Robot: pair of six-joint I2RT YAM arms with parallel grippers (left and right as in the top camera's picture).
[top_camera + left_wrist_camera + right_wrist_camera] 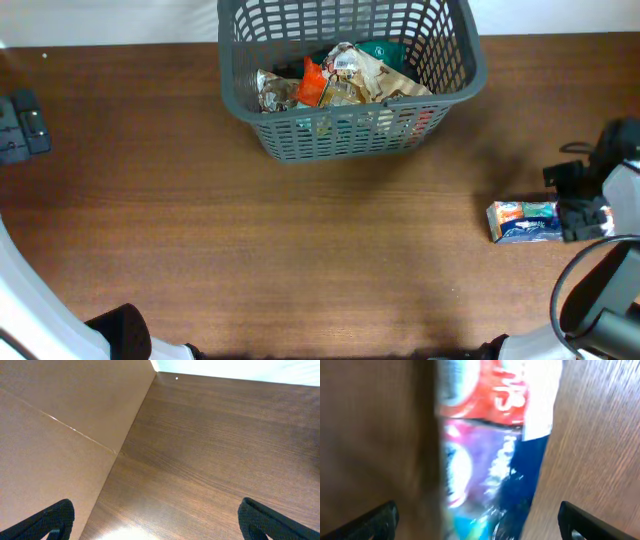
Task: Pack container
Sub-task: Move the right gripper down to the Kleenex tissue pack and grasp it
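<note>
Only one container point(340, 140), one loose packet point(523, 221)

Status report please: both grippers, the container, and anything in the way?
Left gripper open, over the table. Right gripper open, straddling a blue snack packet. Container already holds several packets. Nothing seen between packet and container.
</note>
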